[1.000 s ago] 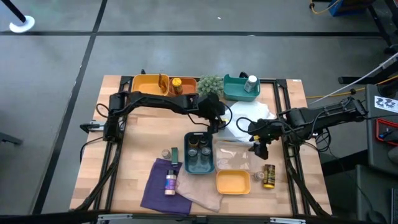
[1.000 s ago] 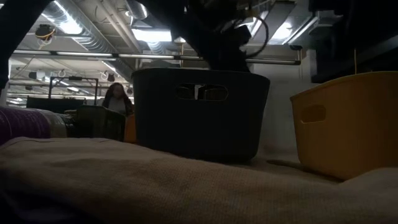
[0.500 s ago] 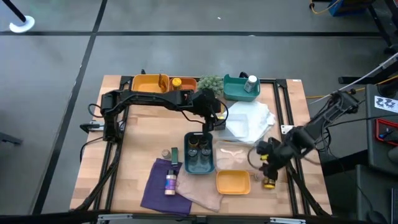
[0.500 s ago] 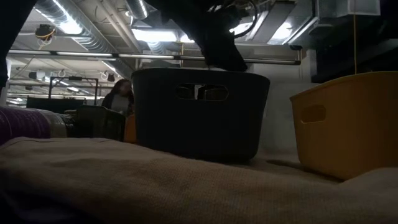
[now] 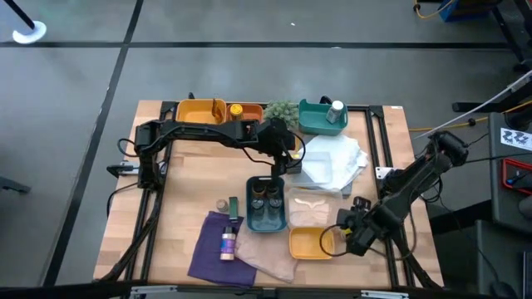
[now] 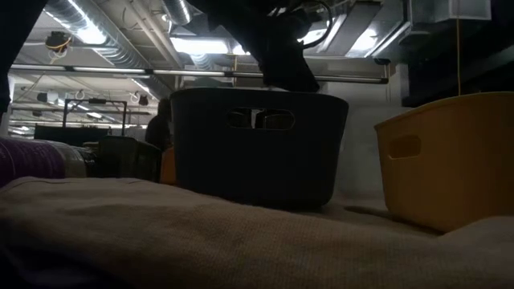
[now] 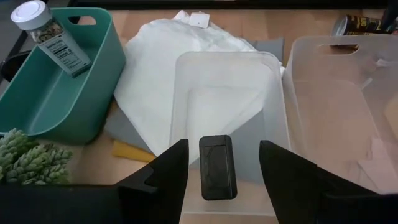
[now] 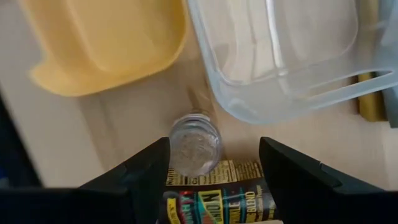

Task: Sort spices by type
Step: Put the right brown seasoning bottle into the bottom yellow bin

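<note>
We see the right gripper (image 5: 345, 235) low beside the small yellow plastic tray (image 5: 309, 242), fingers spread wide. Between its fingers (image 8: 140, 177) lie a small clear glass jar with a pale lid (image 8: 194, 145) and a dark spice jar with a yellow printed label (image 8: 217, 199), neither clamped. Just ahead sits a clear plastic tray (image 8: 292, 62).

The left gripper (image 5: 278, 162) hovers with fingers apart above a clear rectangular tub (image 7: 227, 112). Off to one side of it, the teal plastic tray (image 7: 56, 93) holds a white-lidded spice bottle (image 7: 46, 31) lying tilted.
</note>
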`<state>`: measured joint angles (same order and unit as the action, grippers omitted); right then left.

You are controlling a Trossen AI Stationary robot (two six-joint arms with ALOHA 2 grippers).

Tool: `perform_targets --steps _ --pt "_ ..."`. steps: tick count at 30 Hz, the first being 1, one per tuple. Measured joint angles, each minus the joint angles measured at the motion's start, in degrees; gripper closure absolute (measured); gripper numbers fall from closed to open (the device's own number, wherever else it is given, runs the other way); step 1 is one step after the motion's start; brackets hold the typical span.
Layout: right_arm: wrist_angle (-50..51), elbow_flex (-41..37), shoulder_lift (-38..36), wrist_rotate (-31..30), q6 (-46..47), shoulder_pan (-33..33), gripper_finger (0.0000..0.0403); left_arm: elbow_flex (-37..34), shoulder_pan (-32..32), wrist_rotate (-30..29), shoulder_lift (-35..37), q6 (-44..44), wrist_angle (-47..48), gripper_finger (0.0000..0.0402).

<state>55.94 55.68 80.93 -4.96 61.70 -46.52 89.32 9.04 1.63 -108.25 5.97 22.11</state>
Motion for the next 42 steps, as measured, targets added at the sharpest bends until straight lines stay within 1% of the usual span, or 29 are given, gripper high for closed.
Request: perform_targets --steps 4,9,28,31,34,42 --pt "0.04 0.00 2.81 1.44 0.02 0.03 0.0155 0.00 -0.09 0.00 0.00 -0.14 0.04 0.0221" --pt "-0.55 0.00 3.76 3.56 0.04 0.03 0.0155 0.00 -0.11 0.00 0.00 -0.05 0.02 0.0221" --pt "-2.33 0.00 3.89 3.40 1.26 0.00 0.0155 -0.02 -0.51 0.02 -0.02 -0.07 0.04 0.0221" --pt "-2.43 0.00 4.70 3.29 1.26 0.00 0.0155 -0.02 -0.89 0.04 -0.02 -0.01 0.04 0.0221" --pt "-3.15 -0.02 5.89 4.56 1.22 0.04 0.0155 -0.02 -1.33 0.03 -0.06 -0.01 0.04 0.0221" --pt "-3.39 -0.02 9.08 4.01 1.11 0.04 0.0155 -0.02 -2.00 0.07 -0.07 0.01 0.04 0.0221"
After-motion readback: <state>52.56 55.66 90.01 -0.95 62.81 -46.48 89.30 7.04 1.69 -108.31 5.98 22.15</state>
